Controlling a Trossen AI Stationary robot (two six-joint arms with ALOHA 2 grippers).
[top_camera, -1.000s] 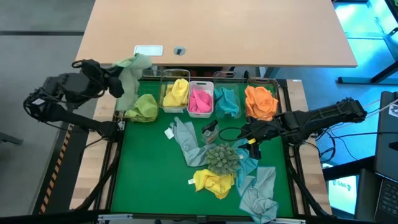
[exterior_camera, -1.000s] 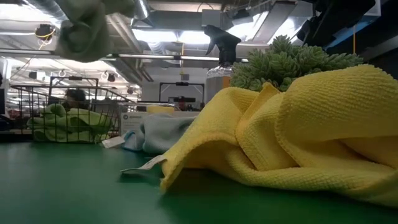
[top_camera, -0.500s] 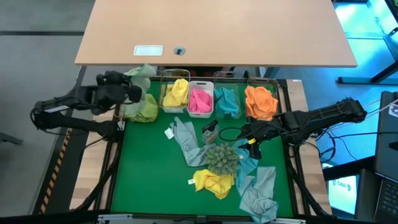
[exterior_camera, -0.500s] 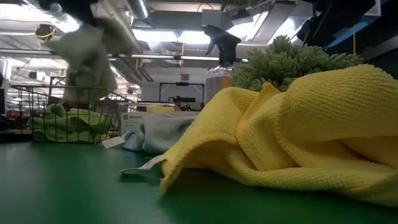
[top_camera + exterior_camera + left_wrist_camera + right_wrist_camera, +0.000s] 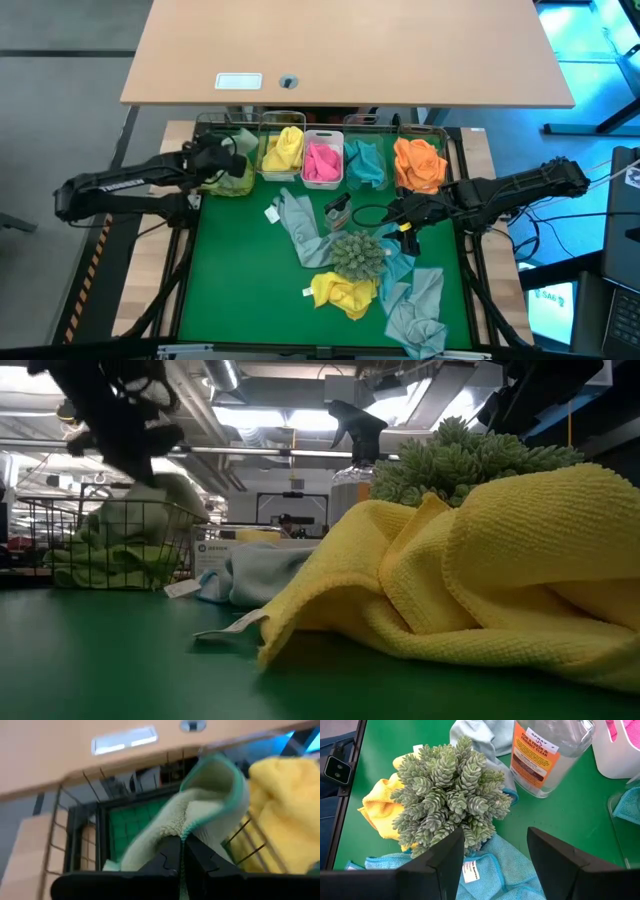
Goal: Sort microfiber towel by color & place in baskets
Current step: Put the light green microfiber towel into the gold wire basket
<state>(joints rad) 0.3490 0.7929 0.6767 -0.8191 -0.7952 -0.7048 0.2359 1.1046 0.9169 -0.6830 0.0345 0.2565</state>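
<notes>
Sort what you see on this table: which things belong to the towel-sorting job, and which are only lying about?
Belong to the job:
- baskets along the far edge
- light green towel in the left pincer, over the leftmost basket
- loose yellow towel
- grey towel
- blue towels

Lying about:
- spiky green ball
- spray bottle

From my seat, the only print I can read is on the spray bottle (image 5: 547,751): its orange label (image 5: 535,755) shows "SPRAY" and, lower down, "CLEAN", with the smaller lines too fine to make out. A white tag (image 5: 471,868) on the blue towel (image 5: 495,870) carries dark print I can't read.
</notes>
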